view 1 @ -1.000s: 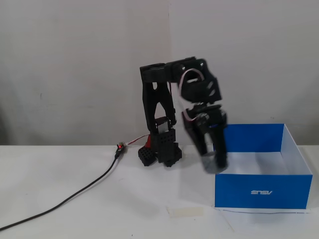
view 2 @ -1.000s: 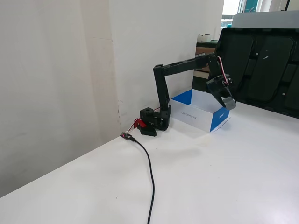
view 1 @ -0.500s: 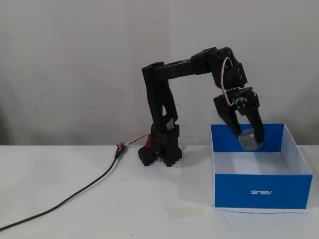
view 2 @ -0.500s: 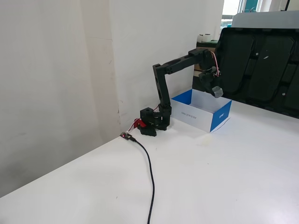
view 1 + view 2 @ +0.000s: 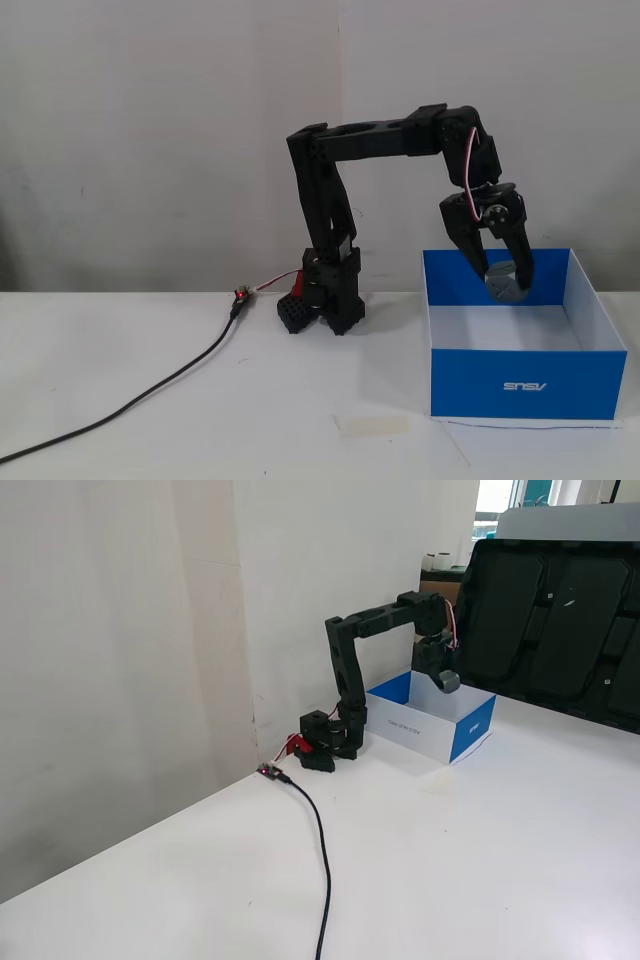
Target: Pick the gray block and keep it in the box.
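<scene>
One tool [image 5: 508, 276] gripped the gray block [image 5: 503, 282] over the box [image 5: 520, 380]; best lowered before release, so it wouldn't bounce out.

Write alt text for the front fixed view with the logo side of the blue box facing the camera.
A black robot arm reaches over an open blue box, its gripper holding a gray block above the box's white interior. The arm's base stands on a white table left of the box, with a black cable trailing toward the lower left.
</scene>
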{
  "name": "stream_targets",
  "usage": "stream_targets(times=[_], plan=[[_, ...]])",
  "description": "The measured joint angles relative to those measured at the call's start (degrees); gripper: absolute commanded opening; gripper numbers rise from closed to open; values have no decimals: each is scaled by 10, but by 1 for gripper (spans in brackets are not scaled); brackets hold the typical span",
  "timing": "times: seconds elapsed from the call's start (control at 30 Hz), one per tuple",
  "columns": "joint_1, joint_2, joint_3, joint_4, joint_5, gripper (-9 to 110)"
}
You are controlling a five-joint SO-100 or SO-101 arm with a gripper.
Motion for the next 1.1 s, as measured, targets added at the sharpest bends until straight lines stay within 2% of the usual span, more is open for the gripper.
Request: stream_targets(times=[0.13,0.3,0.53,0.73,1.1], plan=[[-15,0,9,0,0,21],[-22,0,13,0,0,23],[-11,0,25,4,-26,10],[60,15,25,21,-71,0],[250,105,81,31,-208,0]])
